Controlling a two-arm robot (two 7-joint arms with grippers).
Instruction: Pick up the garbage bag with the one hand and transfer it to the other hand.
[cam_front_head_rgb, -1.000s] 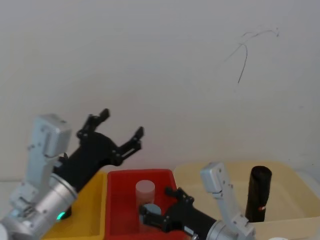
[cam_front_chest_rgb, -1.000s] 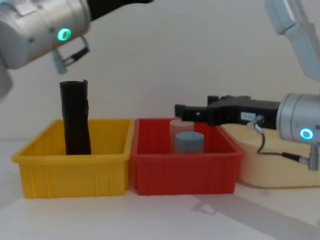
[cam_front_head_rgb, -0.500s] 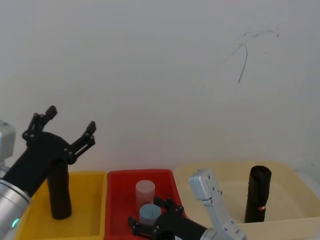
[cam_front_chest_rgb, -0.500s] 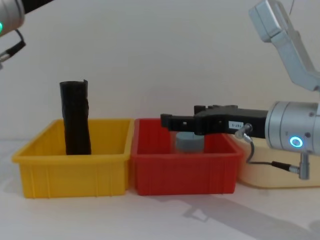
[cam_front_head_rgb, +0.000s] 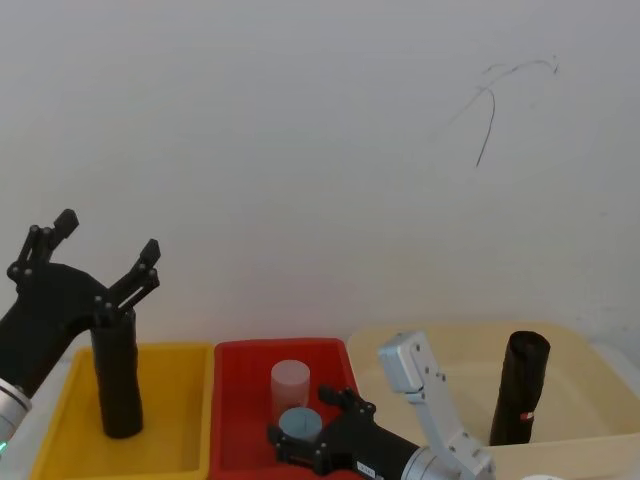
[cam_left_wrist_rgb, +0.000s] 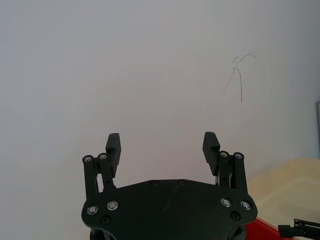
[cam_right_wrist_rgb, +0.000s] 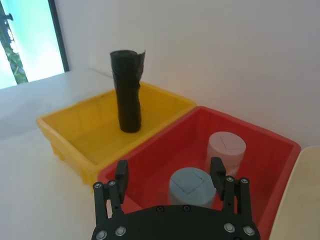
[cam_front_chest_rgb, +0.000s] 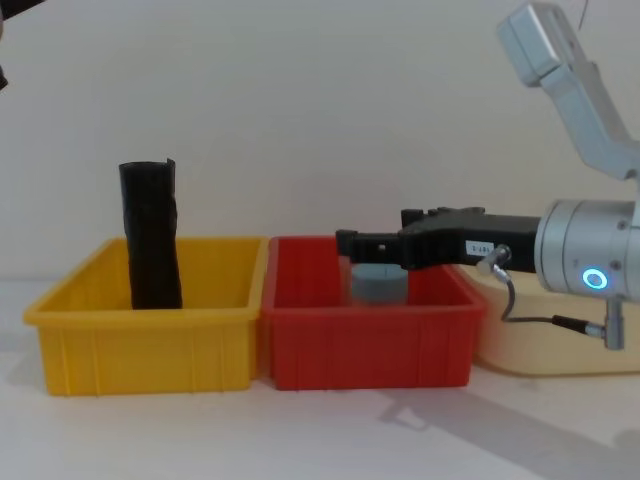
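A: Count for the bench?

B: Three bins in a row: yellow bin (cam_front_chest_rgb: 150, 330) on the robot's left, red bin (cam_front_chest_rgb: 370, 335) in the middle, cream bin (cam_front_head_rgb: 470, 345) on the right. Two black rolls. The garbage bag (cam_front_head_rgb: 518, 390) with the red-and-white label stood upright in the cream bin. The second roll (cam_front_chest_rgb: 152, 235), label not visible, stood upright in the yellow bin. Two jars in the red bin: grey-blue jar (cam_right_wrist_rgb: 192, 186) nearer the robot, pale pink jar (cam_right_wrist_rgb: 226, 150) just behind it.

A: Grippers?

B: Two. The one hand (cam_front_head_rgb: 92, 255), left arm, was raised high to the left, well clear of the second roll, fingers spread wide, nothing between them. The other hand (cam_right_wrist_rgb: 170, 172), right arm with the blue ring, reached level over the red bin, just above the grey-blue jar, fingers parted, holding nothing.

A: Contact with the bag?

B: None. Both grippers were well apart from it.
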